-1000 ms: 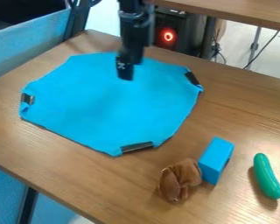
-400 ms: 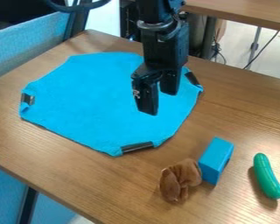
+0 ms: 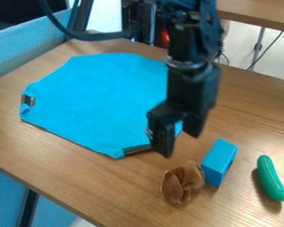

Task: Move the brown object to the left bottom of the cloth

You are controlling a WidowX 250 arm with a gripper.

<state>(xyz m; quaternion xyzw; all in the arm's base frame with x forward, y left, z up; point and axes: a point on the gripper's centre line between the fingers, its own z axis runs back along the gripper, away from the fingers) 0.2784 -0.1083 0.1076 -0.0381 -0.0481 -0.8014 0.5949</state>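
Note:
My gripper [image 3: 179,142] hangs above the lower right edge of the cloth, up and to the left of the blue block. It is open, with a gap between its two fingers and nothing held. The brown object [image 3: 182,182], soft and crumpled, lies on the table below the gripper, off the cloth and close beside the blue block. The blue cloth [image 3: 97,97] is spread flat on the table, its corners folded in with dark clips; the arm covers its right side.
A blue block [image 3: 218,162] stands right of the brown object. Farther right lies a green cucumber-like toy [image 3: 271,178]. The wooden table's [image 3: 67,177] front left edge runs diagonally below the cloth. A blue partition [image 3: 25,48] stands at the upper left.
The gripper has come from over the cloth's upper part down and to the right, nearer the brown object. The brown object, block, cloth and green toy have stayed in place.

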